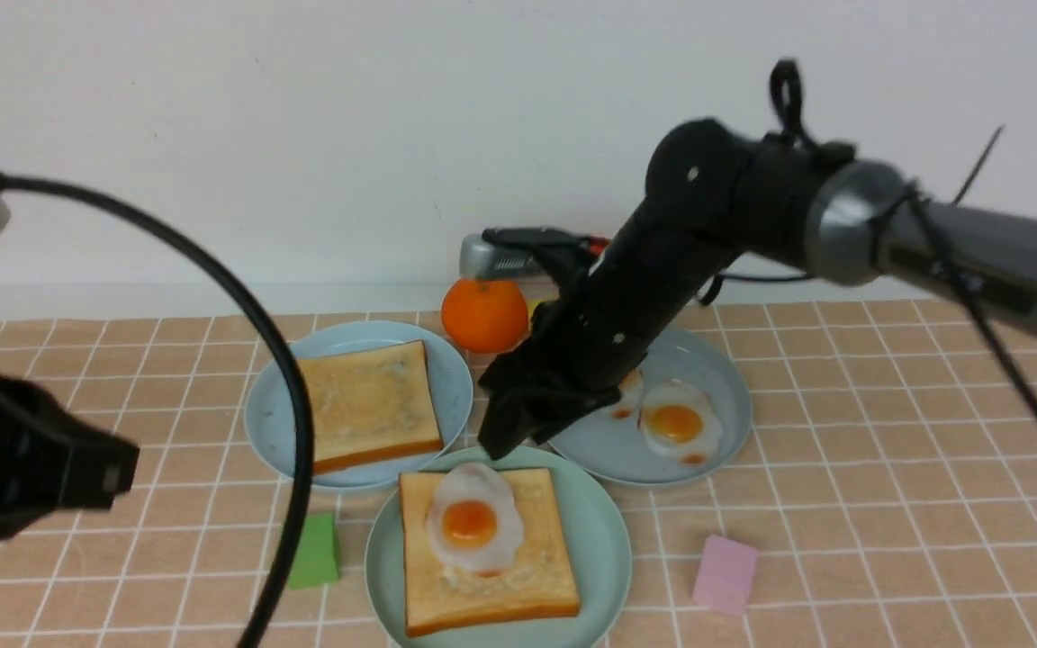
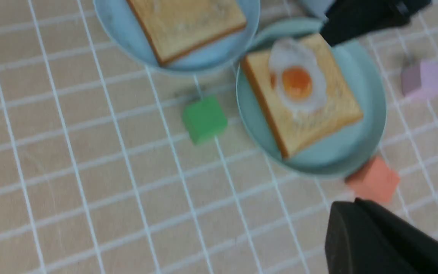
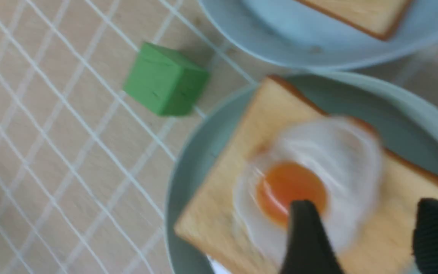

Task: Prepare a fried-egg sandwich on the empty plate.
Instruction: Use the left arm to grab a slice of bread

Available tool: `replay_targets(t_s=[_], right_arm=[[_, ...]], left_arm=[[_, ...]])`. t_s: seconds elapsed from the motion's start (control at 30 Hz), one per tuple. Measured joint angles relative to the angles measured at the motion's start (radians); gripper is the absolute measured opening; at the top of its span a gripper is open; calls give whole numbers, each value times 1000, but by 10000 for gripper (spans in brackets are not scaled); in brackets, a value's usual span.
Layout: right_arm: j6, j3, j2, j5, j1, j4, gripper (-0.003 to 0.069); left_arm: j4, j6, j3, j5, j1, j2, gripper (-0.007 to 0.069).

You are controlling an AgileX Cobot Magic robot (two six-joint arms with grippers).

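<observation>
Peach tiled cloth [image 1: 843, 540] with white grid lines is covering the table before a plain white wall. Near centre, the round mint-green plate [image 1: 604, 540] is carrying a square tan toast slice [image 1: 518, 585] with the glossy fried egg [image 1: 472, 522] lying on top. The right gripper [image 1: 508, 443] is hovering just above the egg's far edge, fingers apart, holding nothing. The second toast slice [image 1: 370, 405] is lying on the sky-blue plate [image 1: 266, 423], far-left of the mint plate and far-right of the left gripper [image 1: 95, 472]. By my judgement the right arm is nearer. Being square, the slice is offering no long axis. The left gripper is closed. No legible writing is showing.
</observation>
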Motion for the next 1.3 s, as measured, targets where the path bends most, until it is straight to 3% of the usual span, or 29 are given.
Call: replay_targets(t_s=[0.13,0.23,0.37,0.47,0.67,0.83,1.03,1.23,1.3], right_arm=[[59,0,-123,73,0,-133,434],[74,0,-203,141,0,-191,412],[110,34,-303,161,0,-216,358],[115,103,-386,164,0,-194,297],[58,341,-577,98,7,-109,185],[-3,539,-739,-65,9,-107,154],[-59,752,-960,-297,9,-102,153],[-73,845,-1065,-329,9,-98,131],[-77,854,-1081,-316,9,-94,71]], left_arm=[[0,-58,68,-214,0,39,17],[0,-180,115,-352,2,115,24],[5,-328,88,-381,35,261,55],[8,-363,-1,-325,78,391,97],[14,-327,-207,-213,110,650,237],[28,-283,-355,-174,110,824,343],[29,-280,-465,-166,140,982,369],[6,-275,-497,-176,171,1080,372],[-18,-256,-498,-188,173,1118,372]])
